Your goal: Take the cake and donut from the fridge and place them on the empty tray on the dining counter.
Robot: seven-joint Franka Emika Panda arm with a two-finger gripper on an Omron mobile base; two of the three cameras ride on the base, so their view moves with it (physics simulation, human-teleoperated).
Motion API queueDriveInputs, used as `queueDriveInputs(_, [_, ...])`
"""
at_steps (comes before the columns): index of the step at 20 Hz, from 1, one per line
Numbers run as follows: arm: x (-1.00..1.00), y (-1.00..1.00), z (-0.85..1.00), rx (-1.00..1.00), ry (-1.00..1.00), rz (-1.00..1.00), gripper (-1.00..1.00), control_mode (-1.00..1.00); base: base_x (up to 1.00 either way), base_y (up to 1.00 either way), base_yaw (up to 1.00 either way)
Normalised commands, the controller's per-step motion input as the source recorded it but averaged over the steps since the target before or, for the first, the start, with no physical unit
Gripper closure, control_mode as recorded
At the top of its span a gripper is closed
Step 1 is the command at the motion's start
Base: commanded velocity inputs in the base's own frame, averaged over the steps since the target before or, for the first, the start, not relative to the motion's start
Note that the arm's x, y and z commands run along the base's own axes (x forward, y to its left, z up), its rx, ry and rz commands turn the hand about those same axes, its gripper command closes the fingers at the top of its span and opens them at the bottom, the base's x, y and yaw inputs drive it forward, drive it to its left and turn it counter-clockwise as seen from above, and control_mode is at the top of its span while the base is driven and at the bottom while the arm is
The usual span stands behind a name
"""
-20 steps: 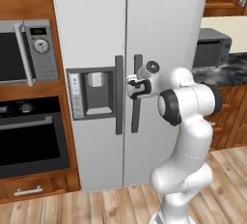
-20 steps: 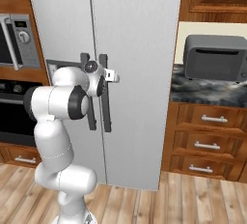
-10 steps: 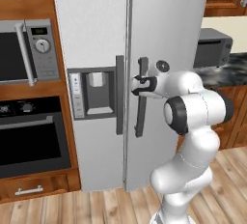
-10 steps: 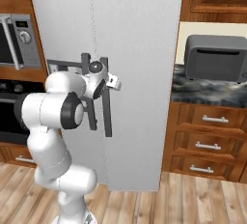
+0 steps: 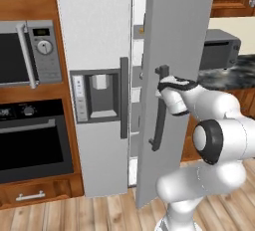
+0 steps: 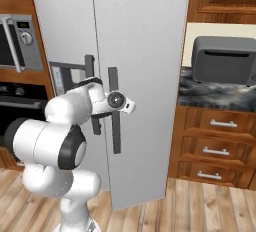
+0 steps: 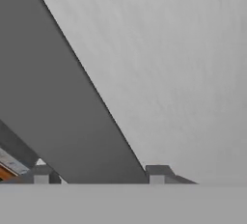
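**Fridge door pulled partly open**

The tall silver fridge (image 5: 99, 51) stands between the ovens and a wooden cabinet. Its right door (image 5: 174, 75) is swung partly out, and a thin gap shows beside the left door. Pale shelves can be seen in that gap, but what sits on them is too hard to tell.

The gripper (image 5: 160, 86) is at the dark handle (image 5: 158, 110) of the right door, near the top of it. In the hand view the two small fingertips (image 7: 157, 175) stand one on each side of the wide dark handle bar (image 7: 62, 102), with the grey door face just behind it. The fingers are partly apart, and I cannot tell if they are squeezing the handle or just sitting around it.

A grey toaster oven (image 6: 225, 58) sits on the dark counter (image 6: 210, 96) to the right of the fridge. A microwave (image 5: 25, 51) and a black oven (image 5: 30, 145) are on the left.
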Motion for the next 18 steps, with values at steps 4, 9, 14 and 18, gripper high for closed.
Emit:
queueDriveInputs(4, [0.03,-1.00,0.00,0.32,0.03,0.00,1.00,-1.00,0.00,0.00,0.00])
queueDriveInputs(9, [0.15,-1.00,0.06,0.25,0.06,0.13,-1.00,-1.00,0.00,0.00,0.00])
queueDriveInputs(14, [-1.00,-1.00,0.33,0.12,-0.14,0.00,-1.00,-1.00,0.00,0.00,0.00])
queueDriveInputs(18, [-1.00,-1.00,0.28,0.16,0.00,-0.01,-1.00,-1.00,0.00,0.00,0.00])
